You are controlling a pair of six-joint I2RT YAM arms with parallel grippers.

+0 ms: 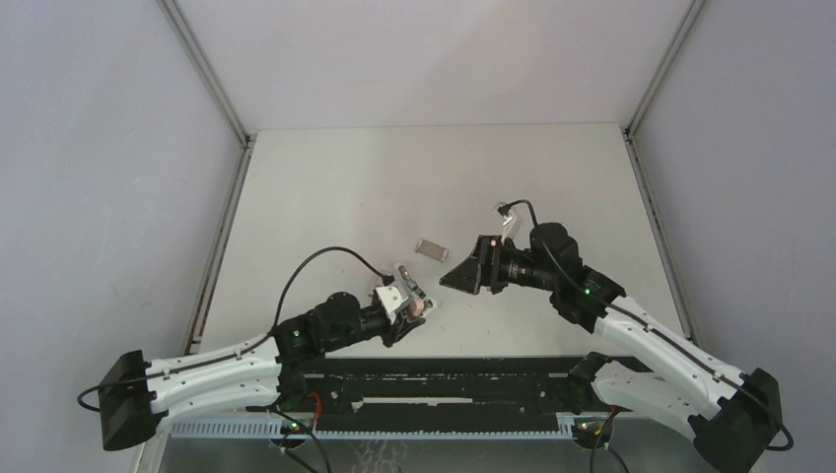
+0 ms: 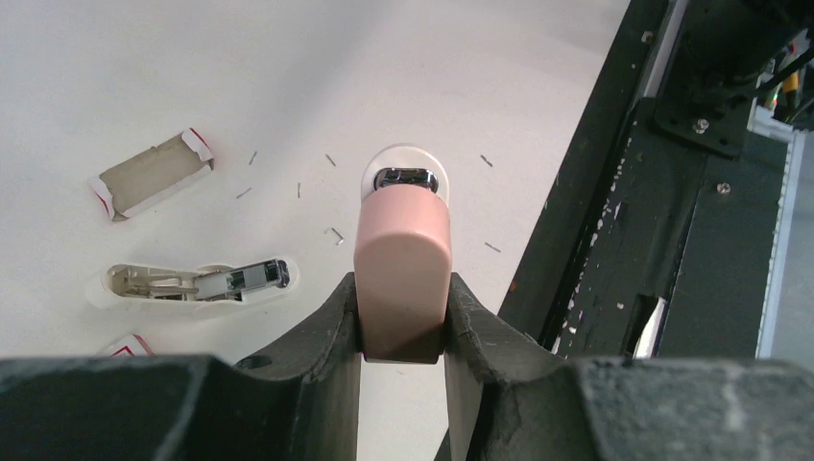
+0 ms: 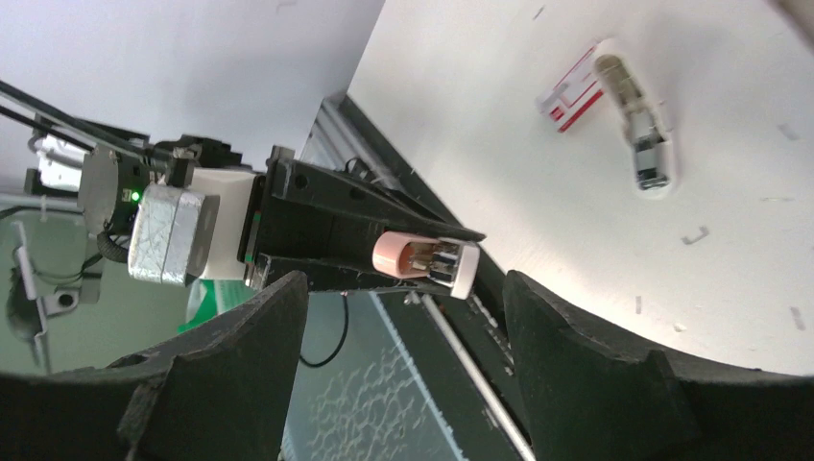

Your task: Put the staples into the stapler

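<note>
Within left pincer [image 2: 403,288], pink stapler [image 2: 403,240], chrome nose, white base

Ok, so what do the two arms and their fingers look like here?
The left arm and right arm match: white link shells, black joint housings, a green light glowing on each. A thin black cable arcs over the left wrist; another loops above the right. The fingers are broad, matte black, curved, with a rough surface.

Staple box [image 2: 154,175] sits behind stapler part [image 2: 197,281] — loose staples [image 2: 335,233] seemingly beside both.
</note>
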